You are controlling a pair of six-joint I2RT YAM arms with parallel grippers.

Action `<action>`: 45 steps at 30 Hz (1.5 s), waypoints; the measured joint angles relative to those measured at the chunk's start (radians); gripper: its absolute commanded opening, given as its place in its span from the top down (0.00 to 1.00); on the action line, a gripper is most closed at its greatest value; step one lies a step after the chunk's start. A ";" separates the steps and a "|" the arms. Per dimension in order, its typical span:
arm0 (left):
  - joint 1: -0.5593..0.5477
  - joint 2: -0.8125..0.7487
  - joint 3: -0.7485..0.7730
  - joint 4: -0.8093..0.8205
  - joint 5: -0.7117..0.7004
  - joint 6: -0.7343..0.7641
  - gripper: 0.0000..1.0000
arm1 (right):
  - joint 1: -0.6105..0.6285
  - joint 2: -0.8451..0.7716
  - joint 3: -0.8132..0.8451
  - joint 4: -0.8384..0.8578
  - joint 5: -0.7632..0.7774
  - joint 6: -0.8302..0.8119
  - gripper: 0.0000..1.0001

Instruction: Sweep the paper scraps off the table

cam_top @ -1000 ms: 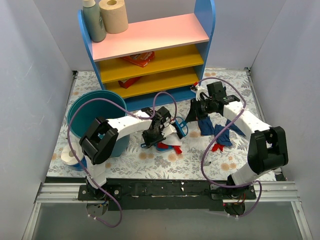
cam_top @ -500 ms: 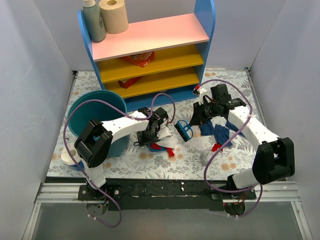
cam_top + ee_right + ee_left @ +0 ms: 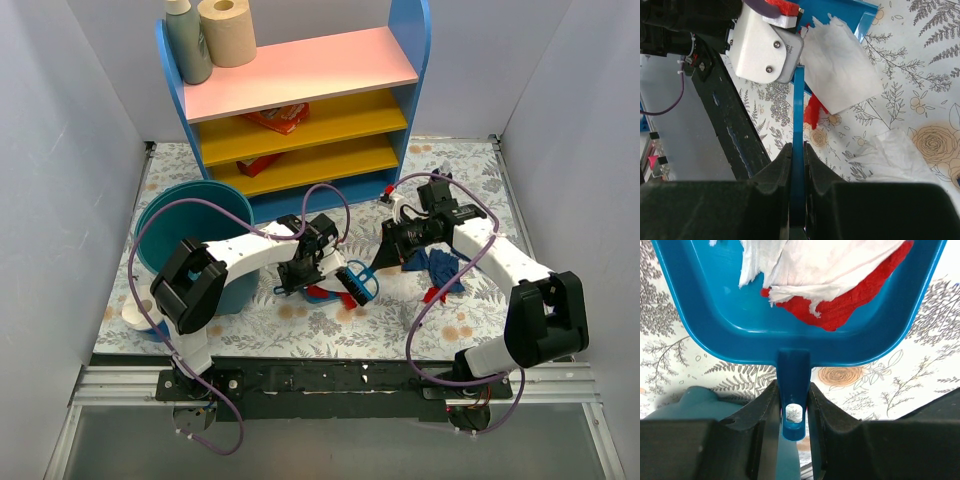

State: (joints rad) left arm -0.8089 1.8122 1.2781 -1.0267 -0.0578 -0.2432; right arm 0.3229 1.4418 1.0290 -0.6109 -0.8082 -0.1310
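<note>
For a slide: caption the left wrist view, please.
Left gripper grips the blue dustpan by its handle; white and red paper scraps lie inside.

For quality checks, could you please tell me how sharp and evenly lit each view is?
Top external: sharp, evenly lit, soft shadows. Left wrist: dustpan crisp, end effector fingers dark. Right wrist: white paper nearly washed out, fingers black.

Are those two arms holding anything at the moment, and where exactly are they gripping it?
Yes. The left tool pinches the blue dustpan by its short handle. The right tool pinches the brush by its thin blue handle.
</note>
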 measured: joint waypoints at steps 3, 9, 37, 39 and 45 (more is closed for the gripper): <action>0.000 0.000 0.000 0.030 0.021 -0.023 1.00 | 0.000 0.007 -0.012 0.010 -0.002 0.001 0.99; 0.000 0.000 0.000 0.088 0.047 -0.050 1.00 | 0.000 0.026 -0.027 0.042 0.045 0.024 0.99; 0.000 0.040 0.000 0.160 0.040 0.076 0.76 | -0.010 0.137 0.056 0.117 0.125 0.055 0.99; 0.000 0.043 0.000 0.164 0.060 0.062 0.72 | -0.011 0.137 0.063 0.117 0.125 0.056 0.99; 0.000 0.032 -0.050 0.219 0.095 0.030 0.64 | -0.028 0.137 0.079 0.093 0.124 0.048 0.99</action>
State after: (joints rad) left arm -0.8089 1.8442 1.2285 -0.8078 0.0372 -0.2131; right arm 0.2951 1.5791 1.1084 -0.5175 -0.6842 -0.0830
